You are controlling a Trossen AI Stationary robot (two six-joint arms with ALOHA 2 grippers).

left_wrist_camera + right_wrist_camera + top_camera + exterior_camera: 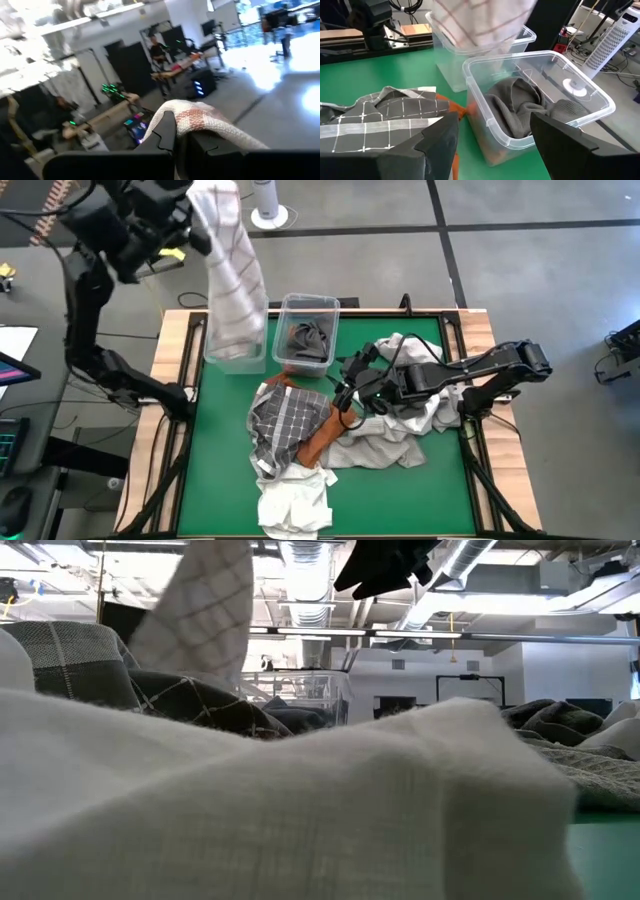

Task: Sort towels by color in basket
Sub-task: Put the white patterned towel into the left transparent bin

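Note:
High over the table's far left, my left gripper (192,228) is shut on a white towel with thin red checks (232,280), which hangs down over the left clear bin (232,358). The right clear bin (580,107) holds a dark grey towel (520,112). My right gripper (495,145) stands open above the pile, its fingers pointing at that bin with nothing between them. On the green mat lie a grey towel with a white grid (285,418), a rust-orange one (318,438), a light grey one (372,448) and a white one (295,502). My left gripper pinches a bunched part of the checked towel near its upper end (197,119) between its two fingers (165,136). The fingers reach out about level, high above the table. The towel drapes over them and hangs slack, lifted clear of the mat, its lower end (236,338) at the left bin's mouth.
More pale cloth (412,350) lies under my right arm at the mat's right. Black rails (172,350) frame the mat. A white fan (268,202) stands on the floor beyond the far edge. A person (159,50) is far off in the room.

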